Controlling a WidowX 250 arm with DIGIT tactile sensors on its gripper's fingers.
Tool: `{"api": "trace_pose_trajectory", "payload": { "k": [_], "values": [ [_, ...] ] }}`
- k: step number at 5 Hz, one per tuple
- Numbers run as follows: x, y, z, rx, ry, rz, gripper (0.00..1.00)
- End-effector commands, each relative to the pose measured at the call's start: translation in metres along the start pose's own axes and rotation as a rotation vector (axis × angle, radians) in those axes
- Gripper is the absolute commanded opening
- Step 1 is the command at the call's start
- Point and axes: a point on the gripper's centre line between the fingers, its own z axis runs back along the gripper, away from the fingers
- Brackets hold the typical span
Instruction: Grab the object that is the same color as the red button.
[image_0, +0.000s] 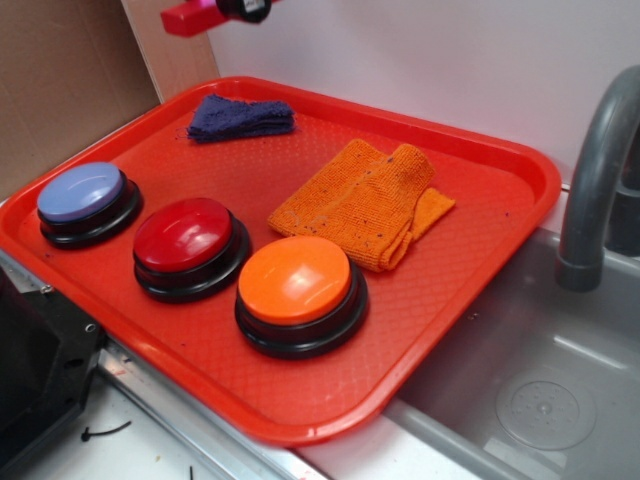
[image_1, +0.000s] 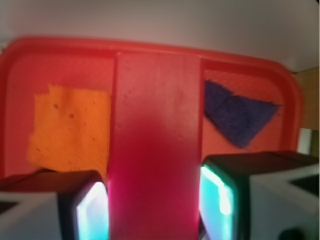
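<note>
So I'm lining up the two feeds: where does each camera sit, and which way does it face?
Exterior: off the tray's front corner, looking down across the three buttons towards the wall; the gripper with the red block is cut off at the top edge.
Wrist: behind the gripper, facing down at the tray; both fingers clamp the block.
Shared: tray, block, orange cloth, blue cloth.

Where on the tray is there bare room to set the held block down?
The tray is bare along its right side, between the orange cloth and the rim, and in front of the orange button. The left is crowded: three buttons, with the red button in the middle.
</note>
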Motion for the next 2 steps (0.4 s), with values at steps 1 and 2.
{"api": "trace_pose_trajectory", "payload": {
  "k": [1, 2],
  "values": [
    [0.0083, -0.0233, 0.0425, 0.026, -0.135, 0.025, 0.0],
    [0.0069, -0.0192, 0.036, 0.039, -0.085, 0.075, 0.0]
  ]
}}
